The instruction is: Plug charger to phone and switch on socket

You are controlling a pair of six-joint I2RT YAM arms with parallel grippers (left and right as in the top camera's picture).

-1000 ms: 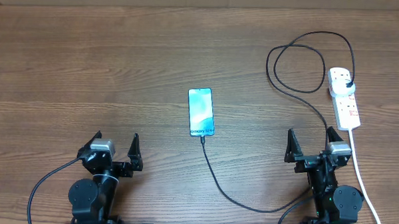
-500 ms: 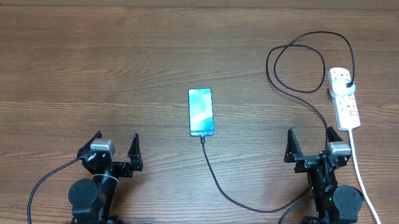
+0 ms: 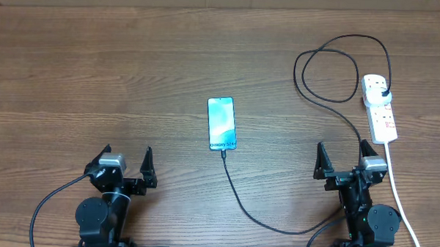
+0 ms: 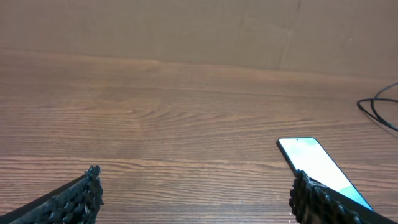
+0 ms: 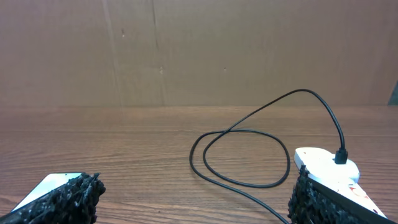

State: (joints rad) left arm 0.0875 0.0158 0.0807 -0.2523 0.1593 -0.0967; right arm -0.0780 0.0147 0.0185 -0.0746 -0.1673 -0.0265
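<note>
black charger (image 3: 234,188) loops over wooden table (image 3: 97,75) between phone (image 3: 221,123) and socket (image 3: 379,108).

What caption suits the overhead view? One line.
The charger runs from lit phone to socket; left claw and right claw sit open and empty.

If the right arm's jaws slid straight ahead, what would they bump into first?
Probably nothing on the table: they would pass over the black charger cable, which crosses just ahead; the white power strip lies a little further, to the right. Depth is hard to judge.

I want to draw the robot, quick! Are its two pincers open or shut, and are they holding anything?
Left pincer: open, holding nothing.
Right pincer: open, holding nothing.
</note>
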